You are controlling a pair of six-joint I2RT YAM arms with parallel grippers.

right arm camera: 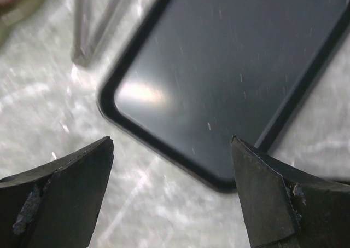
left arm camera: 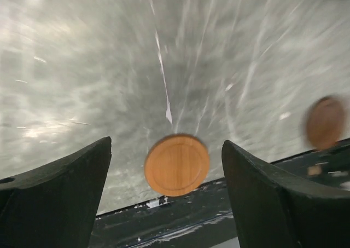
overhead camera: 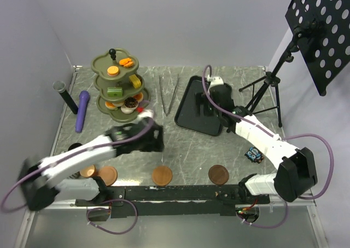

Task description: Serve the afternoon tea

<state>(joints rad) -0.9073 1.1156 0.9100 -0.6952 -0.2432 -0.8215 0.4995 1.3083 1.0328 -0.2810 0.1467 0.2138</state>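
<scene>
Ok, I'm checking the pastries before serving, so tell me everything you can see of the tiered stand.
The stand is olive green, plastic-looking, with three lobed tiers widening downward on a central post topped by a black knob. It stands upright at the far left of the table, every tier loaded: orange pastries on top, a green pastry and a yellowish one in the middle, orange, brown and pale ones at the bottom. The tongs lie apart to its right.
</scene>
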